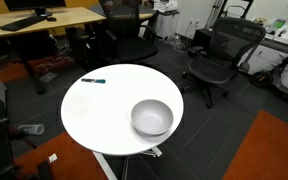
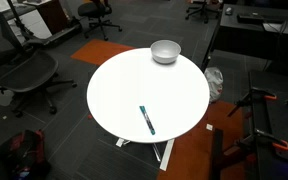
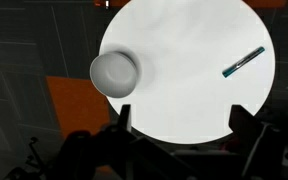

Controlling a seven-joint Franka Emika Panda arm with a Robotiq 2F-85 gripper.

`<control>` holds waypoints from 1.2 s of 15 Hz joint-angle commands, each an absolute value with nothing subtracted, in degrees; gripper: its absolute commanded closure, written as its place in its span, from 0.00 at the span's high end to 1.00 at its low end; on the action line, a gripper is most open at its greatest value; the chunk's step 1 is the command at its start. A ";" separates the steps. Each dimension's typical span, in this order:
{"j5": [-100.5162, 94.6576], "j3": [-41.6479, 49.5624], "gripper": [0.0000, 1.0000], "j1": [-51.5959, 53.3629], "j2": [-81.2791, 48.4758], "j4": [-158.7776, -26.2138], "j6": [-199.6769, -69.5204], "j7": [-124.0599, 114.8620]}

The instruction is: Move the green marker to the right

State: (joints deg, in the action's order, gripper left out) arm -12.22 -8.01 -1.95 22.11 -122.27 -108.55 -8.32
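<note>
The green marker [image 1: 93,80] is a thin dark stick with a teal-green part. It lies flat near the edge of the round white table [image 1: 104,110]. It also shows in an exterior view [image 2: 147,120] and in the wrist view [image 3: 244,62]. My gripper [image 3: 182,122] shows only in the wrist view. Its two dark fingers are spread wide, open and empty, high above the table's edge. It is far from the marker. The arm does not show in either exterior view.
A round grey bowl [image 1: 152,117] stands on the table, across from the marker, seen also in an exterior view [image 2: 165,51] and the wrist view [image 3: 115,72]. Black office chairs [image 1: 219,55] and desks [image 1: 44,20] surround the table. Orange floor patches lie beside it.
</note>
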 commanded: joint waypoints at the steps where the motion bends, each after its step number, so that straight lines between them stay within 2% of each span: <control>1: -12.61 -7.10 1.00 -0.82 21.99 -122.10 -108.33 -8.65; 7: -12.61 -7.10 1.00 -0.82 21.99 -122.10 -108.33 -8.65; 18: -11.60 -10.03 1.00 -1.11 15.25 -132.44 -127.97 -33.45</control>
